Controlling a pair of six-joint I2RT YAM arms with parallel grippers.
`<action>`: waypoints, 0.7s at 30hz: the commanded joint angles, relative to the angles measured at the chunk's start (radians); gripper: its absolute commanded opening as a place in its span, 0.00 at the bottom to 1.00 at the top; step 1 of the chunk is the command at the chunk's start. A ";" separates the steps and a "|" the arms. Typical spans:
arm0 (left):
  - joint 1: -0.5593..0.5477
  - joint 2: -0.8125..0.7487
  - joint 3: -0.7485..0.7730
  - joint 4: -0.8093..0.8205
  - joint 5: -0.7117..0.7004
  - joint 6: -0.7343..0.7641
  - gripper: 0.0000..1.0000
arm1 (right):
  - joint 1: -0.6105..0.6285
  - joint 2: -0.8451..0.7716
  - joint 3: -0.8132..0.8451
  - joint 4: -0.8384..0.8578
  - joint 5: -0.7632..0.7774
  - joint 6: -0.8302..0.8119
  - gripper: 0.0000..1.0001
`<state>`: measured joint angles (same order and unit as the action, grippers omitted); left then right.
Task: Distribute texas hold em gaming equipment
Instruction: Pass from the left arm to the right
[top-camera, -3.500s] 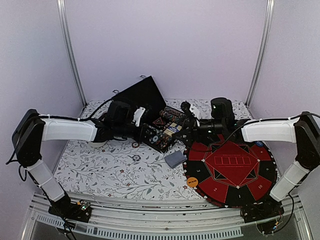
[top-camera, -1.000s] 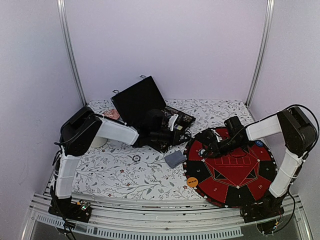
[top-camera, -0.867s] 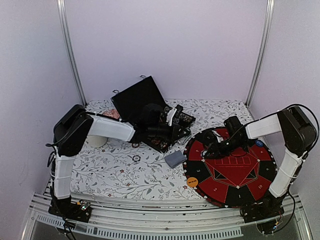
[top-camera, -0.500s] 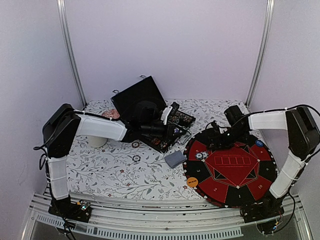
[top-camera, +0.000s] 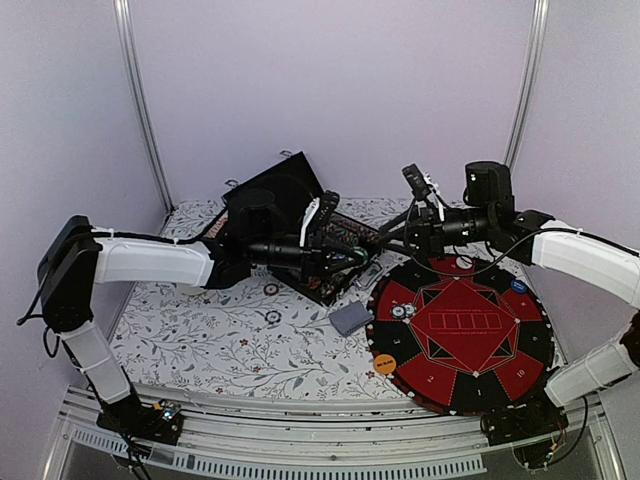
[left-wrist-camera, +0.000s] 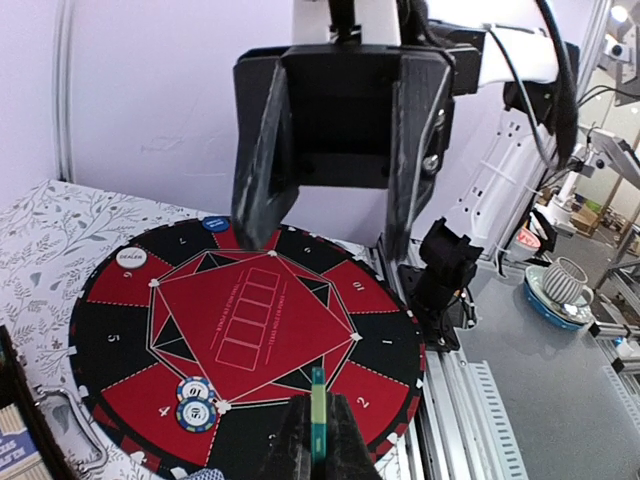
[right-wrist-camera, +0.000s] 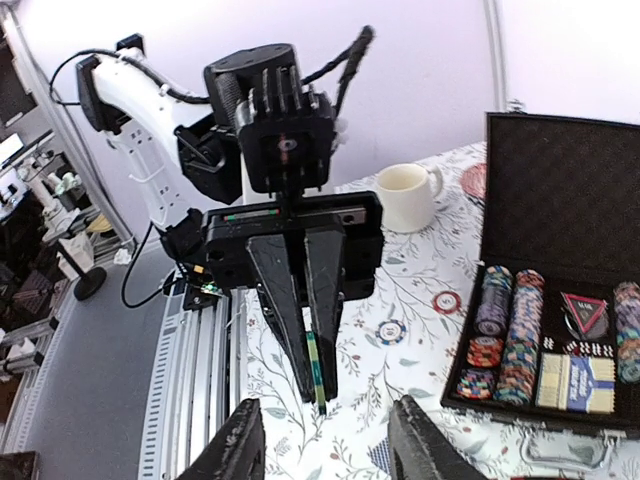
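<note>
My left gripper (top-camera: 352, 254) hovers over the open black chip case (top-camera: 335, 262) and is shut on a green poker chip (left-wrist-camera: 317, 392), held edge-on; the chip also shows in the right wrist view (right-wrist-camera: 317, 372). My right gripper (top-camera: 385, 240) is open and empty, raised just right of the case, facing the left gripper; its fingers (left-wrist-camera: 262, 170) fill the left wrist view. Two chips (left-wrist-camera: 195, 401) lie on the round red and black poker mat (top-camera: 460, 330). A grey-blue card deck (top-camera: 350, 318) lies by the mat's left edge.
An orange button (top-camera: 384, 364), a white dealer button (left-wrist-camera: 131, 257) and a blue button (left-wrist-camera: 211, 224) lie on the mat's rim. Two loose chips (right-wrist-camera: 391, 329) lie on the floral cloth left of the case. A cream cup (right-wrist-camera: 405, 195) and pink dish (right-wrist-camera: 470, 180) stand beyond.
My right gripper has lifted off the mat's far edge and swung left toward the case, open, with two chips left on the mat. My left gripper has risen above the case holding the green chip.
</note>
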<state>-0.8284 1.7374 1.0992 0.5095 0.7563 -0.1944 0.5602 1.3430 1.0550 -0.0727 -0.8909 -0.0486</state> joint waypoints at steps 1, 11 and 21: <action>-0.010 -0.020 -0.011 0.047 0.041 0.017 0.00 | 0.053 0.051 0.015 0.073 -0.072 -0.009 0.41; -0.014 -0.009 -0.001 0.048 0.041 0.014 0.00 | 0.074 0.113 0.038 0.032 -0.039 -0.022 0.27; -0.015 -0.008 0.002 0.033 0.043 0.023 0.00 | 0.075 0.129 0.041 0.056 -0.058 -0.001 0.14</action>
<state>-0.8303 1.7336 1.0977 0.5289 0.7853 -0.1860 0.6270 1.4487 1.0687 -0.0322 -0.9356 -0.0601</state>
